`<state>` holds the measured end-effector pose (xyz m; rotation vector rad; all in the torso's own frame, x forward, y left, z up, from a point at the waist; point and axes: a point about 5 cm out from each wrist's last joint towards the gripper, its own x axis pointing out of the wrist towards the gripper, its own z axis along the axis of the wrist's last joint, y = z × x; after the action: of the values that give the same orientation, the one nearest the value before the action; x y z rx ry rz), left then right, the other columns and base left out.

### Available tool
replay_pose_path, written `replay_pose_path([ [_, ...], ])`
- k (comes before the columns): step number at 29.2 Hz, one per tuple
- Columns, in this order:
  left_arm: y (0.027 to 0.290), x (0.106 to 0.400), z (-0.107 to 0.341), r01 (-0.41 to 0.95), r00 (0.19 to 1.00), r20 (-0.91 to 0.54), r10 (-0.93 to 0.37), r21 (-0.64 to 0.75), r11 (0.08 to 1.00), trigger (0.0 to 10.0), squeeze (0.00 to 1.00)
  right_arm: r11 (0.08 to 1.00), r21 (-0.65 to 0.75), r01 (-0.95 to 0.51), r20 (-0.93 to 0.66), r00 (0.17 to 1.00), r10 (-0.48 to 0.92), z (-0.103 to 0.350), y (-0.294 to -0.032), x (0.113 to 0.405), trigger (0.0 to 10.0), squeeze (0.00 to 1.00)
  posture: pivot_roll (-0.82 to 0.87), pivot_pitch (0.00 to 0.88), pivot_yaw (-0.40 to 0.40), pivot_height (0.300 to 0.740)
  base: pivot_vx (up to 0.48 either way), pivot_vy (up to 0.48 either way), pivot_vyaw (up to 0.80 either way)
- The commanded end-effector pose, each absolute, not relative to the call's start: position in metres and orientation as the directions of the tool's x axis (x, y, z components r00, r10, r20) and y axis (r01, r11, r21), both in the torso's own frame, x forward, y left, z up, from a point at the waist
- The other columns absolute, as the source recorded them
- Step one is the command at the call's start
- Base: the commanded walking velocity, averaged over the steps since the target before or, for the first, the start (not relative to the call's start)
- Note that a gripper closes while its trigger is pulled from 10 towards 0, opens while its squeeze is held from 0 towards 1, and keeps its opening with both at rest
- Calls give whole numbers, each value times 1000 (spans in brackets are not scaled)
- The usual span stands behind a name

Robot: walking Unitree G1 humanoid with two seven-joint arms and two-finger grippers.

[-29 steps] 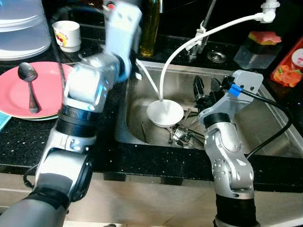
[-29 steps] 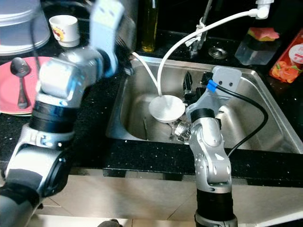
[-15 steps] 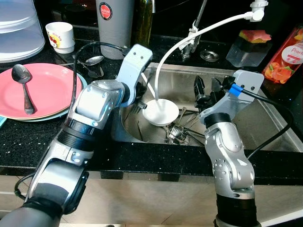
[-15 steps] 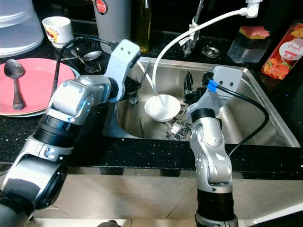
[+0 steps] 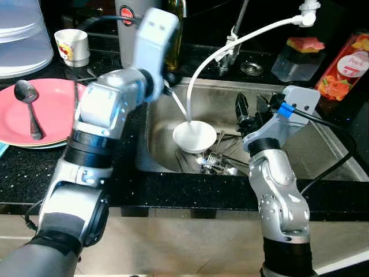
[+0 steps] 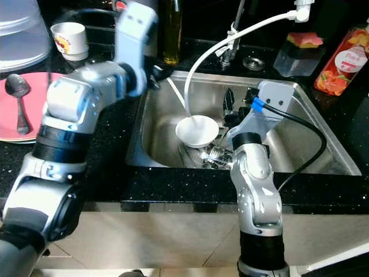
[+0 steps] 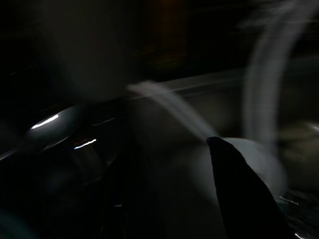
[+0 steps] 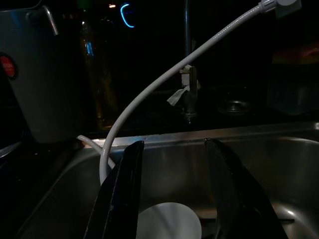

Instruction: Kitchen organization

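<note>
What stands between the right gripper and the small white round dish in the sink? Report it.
Nothing visible. The right gripper, fingers apart, hovers over the steel sink, and the small white round dish lies just ahead between them. The white hose drops onto the dish's far side; cutlery lies beside it.

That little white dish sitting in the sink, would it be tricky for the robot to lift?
Probably somewhat. The white dish looks smooth and glossy, so likely slippery for the fingers. It rests on loose cutlery, so it may tilt or slide when nudged. It looks ceramic, so a drop might chip it.
</note>
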<state>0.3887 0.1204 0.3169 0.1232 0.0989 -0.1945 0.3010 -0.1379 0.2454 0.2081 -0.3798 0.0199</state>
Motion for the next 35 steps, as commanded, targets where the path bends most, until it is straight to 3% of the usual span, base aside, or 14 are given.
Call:
replay_pose_path([
  [1, 140, 394, 315, 20, 992, -128, -4, 122, 992, 10000, 0, 979, 197, -50, 368, 929, -27, 246, -140, 299, 10000, 0, 279, 81, -91, 740, 0, 0, 0],
  [9, 180, 388, 320, -366, 912, -130, 390, 176, 914, 10000, 0, 979, 199, -50, 364, 931, -27, 245, -139, 298, 10000, 0, 283, 87, -88, 740, 0, 0, 0],
  [12, 185, 385, 323, -423, 887, -130, 444, 161, 892, 10000, 0, 979, 200, -49, 363, 931, -27, 245, -139, 298, 10000, 0, 286, 89, -89, 740, 0, 0, 0],
  [14, 193, 381, 322, -486, 851, -145, 505, 145, 862, 10000, 0, 979, 200, -49, 362, 932, -27, 244, -139, 298, 10000, 0, 289, 92, -90, 740, 0, 0, 0],
  [15, 208, 371, 314, -590, 771, -197, 606, 136, 795, 10000, 0, 978, 201, -53, 359, 933, -23, 244, -138, 298, 10000, 0, 295, 93, -92, 740, 0, 0, 0],
  [28, 228, 356, 305, -716, 651, -320, 688, 42, 697, 10000, 0, 976, 209, -57, 352, 936, -21, 241, -136, 299, 10000, 0, 306, 92, -87, 740, 0, 0, 0],
  [35, 233, 356, 297, -721, 634, -408, 657, -4, 693, 10000, 0, 976, 210, -59, 354, 935, -20, 241, -136, 300, 10000, 0, 304, 85, -86, 740, 0, 0, 0],
])
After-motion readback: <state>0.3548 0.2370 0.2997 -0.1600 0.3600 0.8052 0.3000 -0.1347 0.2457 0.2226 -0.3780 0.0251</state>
